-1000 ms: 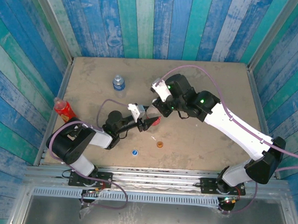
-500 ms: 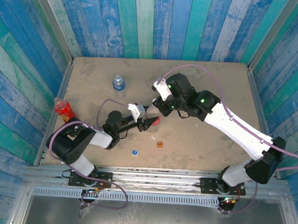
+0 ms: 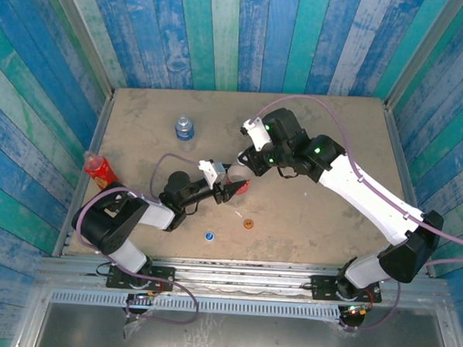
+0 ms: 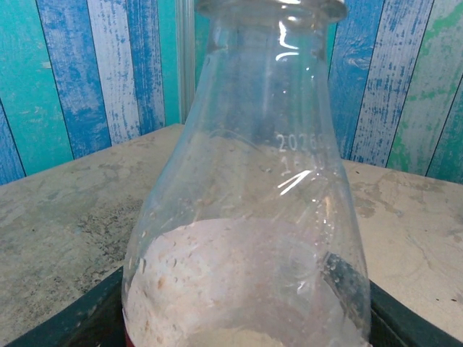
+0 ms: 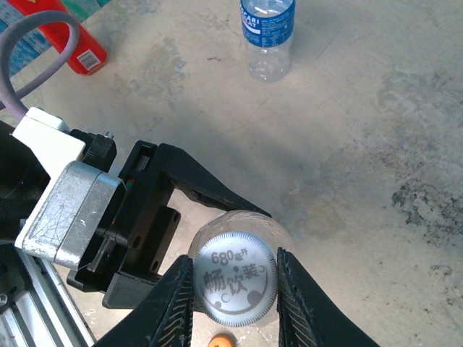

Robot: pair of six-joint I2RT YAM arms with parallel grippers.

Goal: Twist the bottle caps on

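The slim red bottle (image 3: 97,169) stands well to the left of the left gripper (image 3: 232,189), at the table's (image 3: 334,140) left edge against the wall. The blue-label bottle (image 3: 185,129) stands upright and uncapped, beyond the left gripper and to its left, well apart from it. The left gripper is clamped on the clear red-label bottle (image 3: 239,185); in the left wrist view this bottle (image 4: 253,217) sits between the dark jaws, its shoulder and neck rising upright. The blue cap (image 3: 209,236) lies on the table near this gripper, on its near side and slightly left. The orange cap (image 3: 248,224) lies near it on the near side, slightly right, with a thin white scrap (image 3: 239,213) between the orange cap and the gripper. The right gripper (image 5: 234,289) slants down from the right to the top of the held bottle, and its fingers (image 5: 177,303) are closed on the white cap (image 5: 234,280), which sits on the bottle's mouth.
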